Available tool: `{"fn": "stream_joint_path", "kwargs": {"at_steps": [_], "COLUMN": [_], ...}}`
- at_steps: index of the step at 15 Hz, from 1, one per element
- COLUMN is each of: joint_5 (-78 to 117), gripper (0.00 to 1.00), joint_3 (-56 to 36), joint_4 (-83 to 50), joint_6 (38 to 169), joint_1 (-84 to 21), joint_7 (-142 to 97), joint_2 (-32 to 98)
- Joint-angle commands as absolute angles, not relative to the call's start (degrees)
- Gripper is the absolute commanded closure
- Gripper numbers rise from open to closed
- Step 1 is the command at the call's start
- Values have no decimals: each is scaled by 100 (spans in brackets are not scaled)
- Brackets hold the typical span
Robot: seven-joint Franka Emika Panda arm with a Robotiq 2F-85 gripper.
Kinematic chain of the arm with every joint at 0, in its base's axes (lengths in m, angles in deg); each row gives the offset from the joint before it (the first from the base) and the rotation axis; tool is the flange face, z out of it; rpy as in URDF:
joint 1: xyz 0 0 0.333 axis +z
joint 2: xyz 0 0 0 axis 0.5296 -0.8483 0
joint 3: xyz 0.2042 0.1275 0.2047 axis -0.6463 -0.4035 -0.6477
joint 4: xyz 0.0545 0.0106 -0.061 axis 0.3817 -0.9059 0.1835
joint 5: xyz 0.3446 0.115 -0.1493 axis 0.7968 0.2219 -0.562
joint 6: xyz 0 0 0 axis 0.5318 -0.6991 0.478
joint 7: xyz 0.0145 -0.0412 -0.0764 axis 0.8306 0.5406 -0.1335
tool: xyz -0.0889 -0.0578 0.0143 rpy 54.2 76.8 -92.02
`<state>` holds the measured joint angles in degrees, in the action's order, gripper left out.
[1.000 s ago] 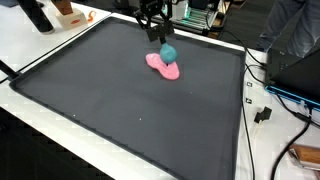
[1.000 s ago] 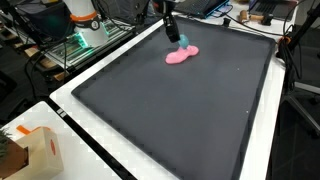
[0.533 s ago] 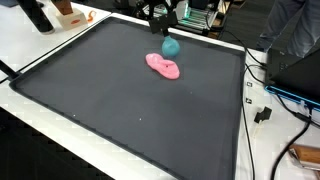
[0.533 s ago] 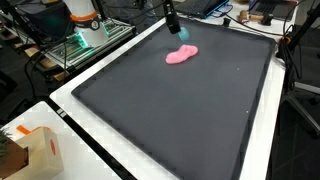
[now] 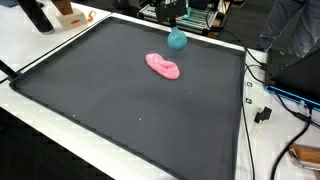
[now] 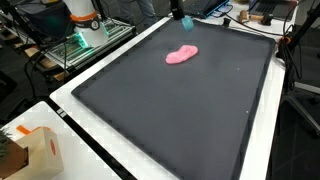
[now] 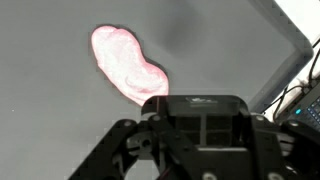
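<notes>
Exterior view — end effector (image 5: 176, 33) holds ball (image 5: 178, 41).

No legible text, label or number in any view, faint pale marking on the gripper (image 7: 198, 135) body in the wrist view, possibly a brand name, too blurred to read

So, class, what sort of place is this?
Probably a robotics lab: a large black matted worktable, loose black cables beside it, and a green-lit metal equipment frame.
</notes>
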<state>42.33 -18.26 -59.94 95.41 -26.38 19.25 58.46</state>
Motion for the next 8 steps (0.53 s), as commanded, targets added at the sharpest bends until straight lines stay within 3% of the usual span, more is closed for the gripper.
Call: {"fn": "stream_joint_path", "kwargs": {"at_steps": [1,8], "joint_5": [3909,3899], "gripper": [65,65], "joint_3": [-1870,-2005], "joint_4": [-5766,-5183], "joint_6": [9068,8268], "joint_1": [-2535,-2431], "joint_7": [1110,-266], "joint_2": [5983,5880]}}
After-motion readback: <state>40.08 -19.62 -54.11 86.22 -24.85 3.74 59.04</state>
